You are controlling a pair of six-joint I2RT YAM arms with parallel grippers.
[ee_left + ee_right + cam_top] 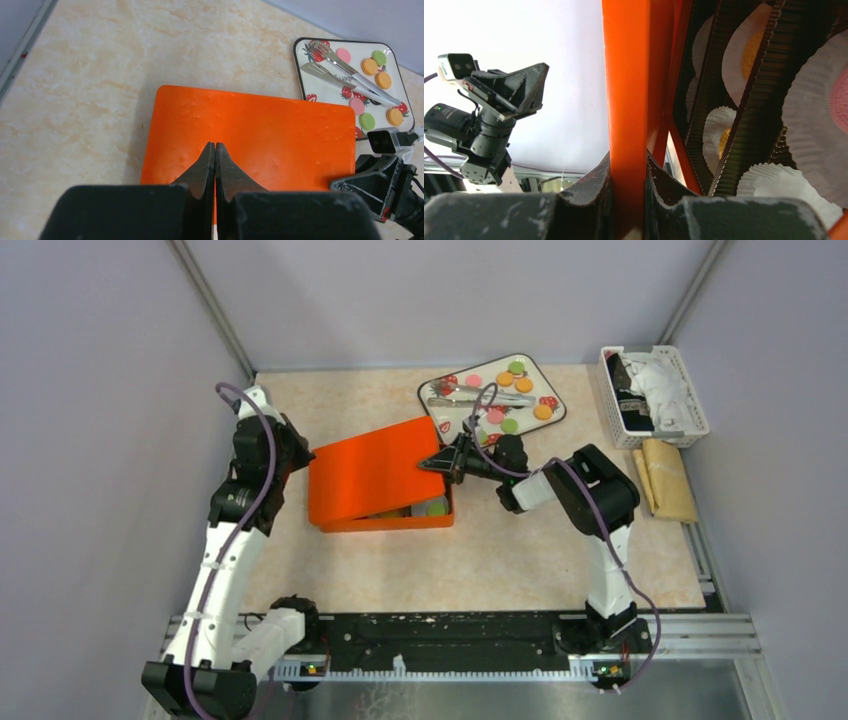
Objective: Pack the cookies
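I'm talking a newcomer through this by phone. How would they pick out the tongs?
At the far side of the table, beyond the orange lid, sits a strawberry-printed tray. The tongs lie diagonally across it: the only long, shiny metal thing among small flat coloured cookies.

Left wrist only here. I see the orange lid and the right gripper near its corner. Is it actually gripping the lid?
Observer: Yes. In the right wrist view the right gripper is shut on the lid, one finger on each face of its edge.
Operator: Anything in the box underneath?
Observer: White paper cups sit between dark corrugated dividers. Some hold cookies, orange or pink.
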